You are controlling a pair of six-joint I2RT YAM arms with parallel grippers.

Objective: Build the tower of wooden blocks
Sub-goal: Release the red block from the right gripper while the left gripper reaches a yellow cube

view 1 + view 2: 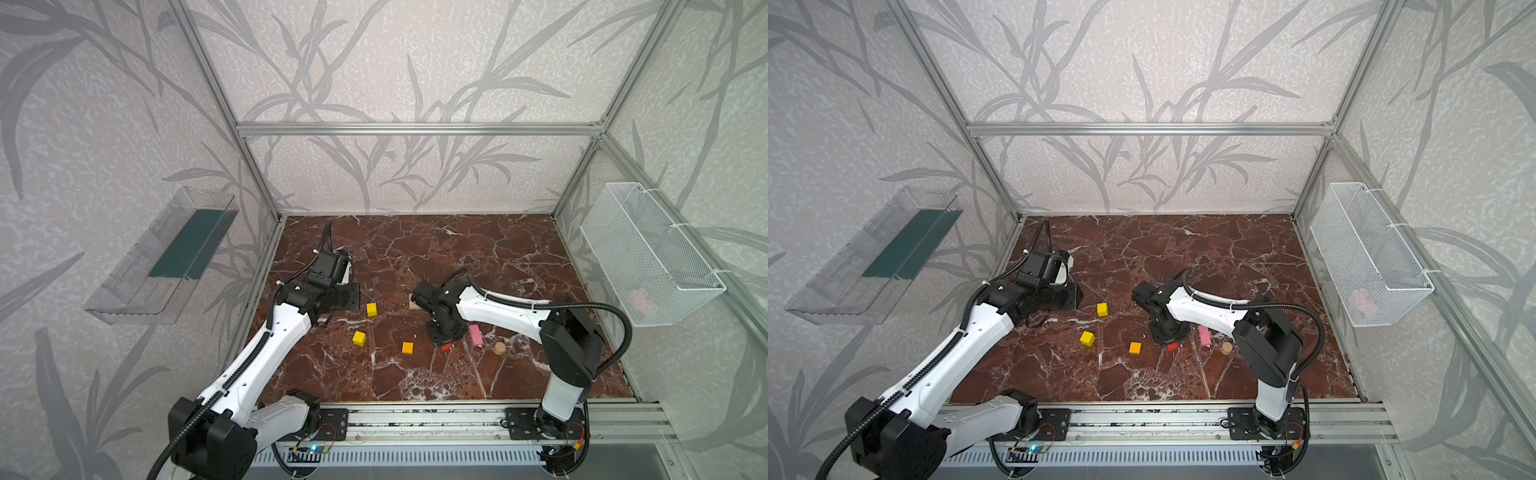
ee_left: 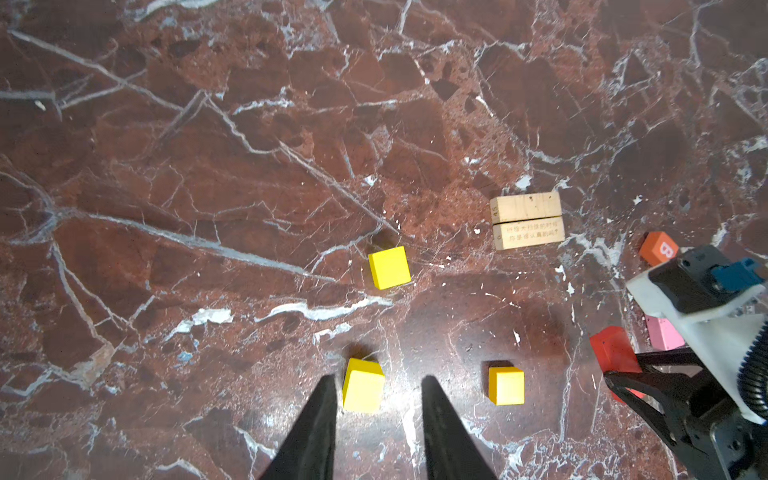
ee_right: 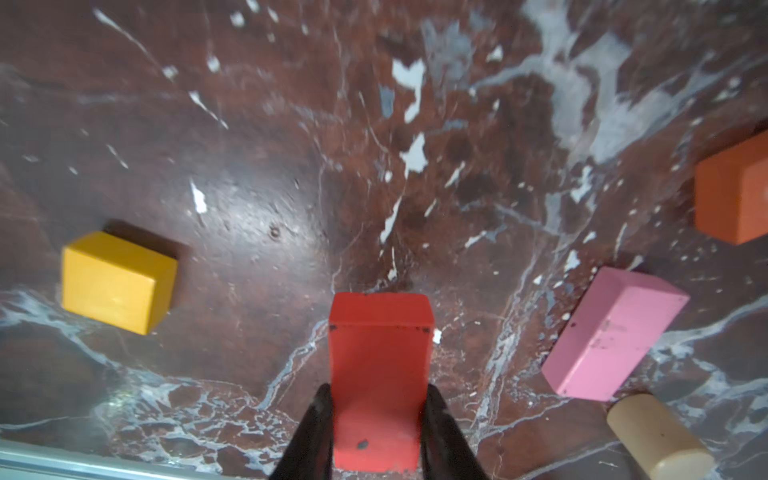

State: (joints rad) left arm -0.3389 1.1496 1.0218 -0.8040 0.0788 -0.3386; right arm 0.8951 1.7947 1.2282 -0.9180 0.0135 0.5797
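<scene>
Loose wood blocks lie on the marble floor. Two tan planks (image 2: 528, 226) rest side by side, half hidden by my right arm in a top view (image 1: 412, 303). Two yellow cubes (image 1: 371, 309) (image 1: 359, 338) and an orange cube (image 1: 407, 347) sit in the left middle. A pink brick (image 1: 476, 335), a tan cylinder (image 1: 499, 347) and an orange-red cube (image 3: 733, 195) lie further right. My right gripper (image 3: 378, 399) is shut on the red brick (image 3: 380, 365), low over the floor. My left gripper (image 2: 378, 380) hangs open and empty above a yellow cube (image 2: 361, 386). No tower shows.
A white wire basket (image 1: 648, 257) hangs on the right wall and a clear plastic tray (image 1: 166, 257) on the left wall. An aluminium rail (image 1: 415, 419) carrying both arm bases runs along the front edge. Frame posts stand at the back corners.
</scene>
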